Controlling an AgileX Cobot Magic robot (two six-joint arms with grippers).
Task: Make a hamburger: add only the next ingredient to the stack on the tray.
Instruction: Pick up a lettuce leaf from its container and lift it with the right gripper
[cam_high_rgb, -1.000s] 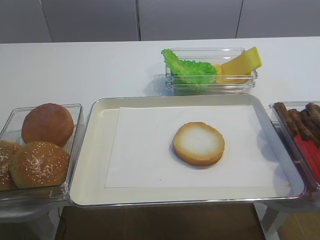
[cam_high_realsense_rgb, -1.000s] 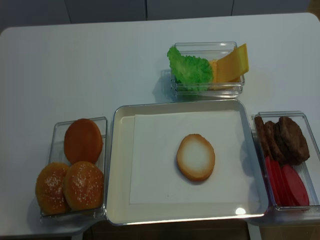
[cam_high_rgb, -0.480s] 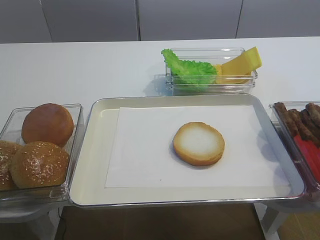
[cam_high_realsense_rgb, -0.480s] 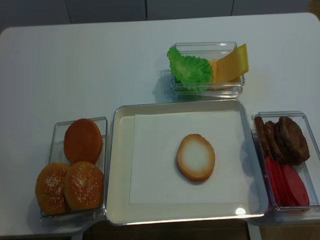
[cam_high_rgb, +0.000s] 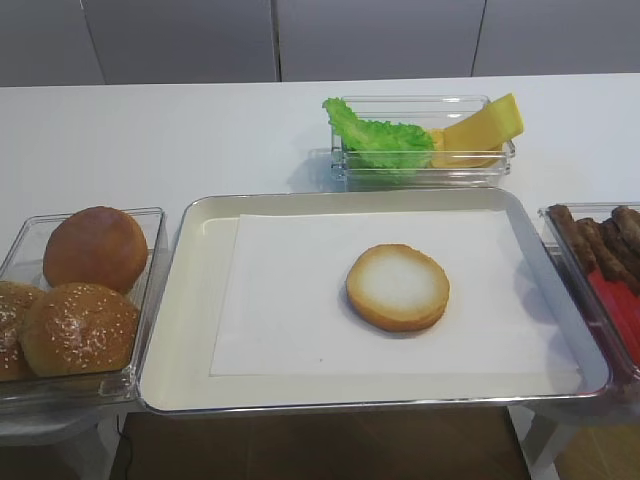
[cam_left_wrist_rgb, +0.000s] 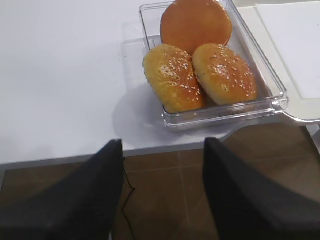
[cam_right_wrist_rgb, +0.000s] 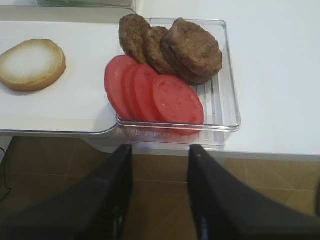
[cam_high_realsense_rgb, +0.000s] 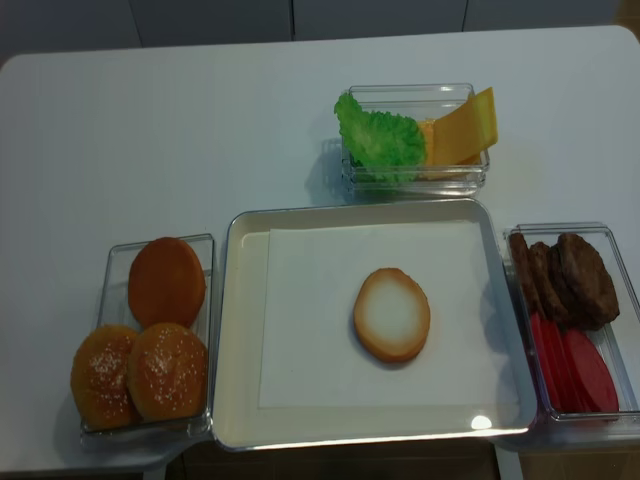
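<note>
Buns (cam_high_rgb: 75, 300) fill a clear tub at the white worktop's (cam_high_rgb: 180, 130) left front edge. Beside it sits the metal tray (cam_high_rgb: 190, 330), paper-lined, with the bun half (cam_high_rgb: 397, 287) near its middle. Lettuce (cam_high_rgb: 375, 138) lies in a tub near the far edge, beside cheese (cam_high_rgb: 480, 130). Patties (cam_right_wrist_rgb: 175, 47) and tomato slices (cam_right_wrist_rgb: 155, 95) sit rightmost. No writing shows. Left claw (cam_left_wrist_rgb: 162, 195) and right claw (cam_right_wrist_rgb: 157, 195) hang released, empty, off the front edge over brown floor (cam_left_wrist_rgb: 165, 190).

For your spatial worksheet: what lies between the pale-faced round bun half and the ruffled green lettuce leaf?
Only white paper liner, the shiny metal tray rim and the clear tub's wall, seen in both high views.
</note>
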